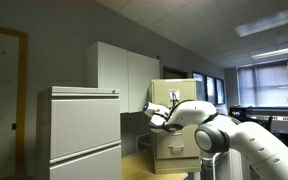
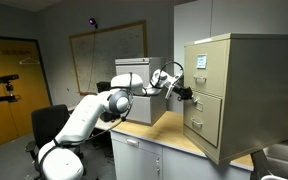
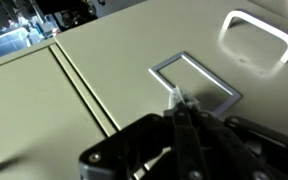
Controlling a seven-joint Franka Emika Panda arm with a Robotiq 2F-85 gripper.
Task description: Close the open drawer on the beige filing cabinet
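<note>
The beige filing cabinet stands on a countertop; it also shows in an exterior view with a white paper on its upper front. My gripper is at the cabinet's front, level with the seam above the lower drawer. In the wrist view the beige drawer front fills the frame, with its silvery label holder and handle. My gripper is shut, fingers pressed together, its tip against the drawer front just beside the label holder. How far the drawer stands out I cannot tell.
A wide pale grey cabinet stands in the foreground, white cupboards behind it. The wooden countertop bears the beige cabinet. An office chair, a whiteboard and a door lie beyond the arm.
</note>
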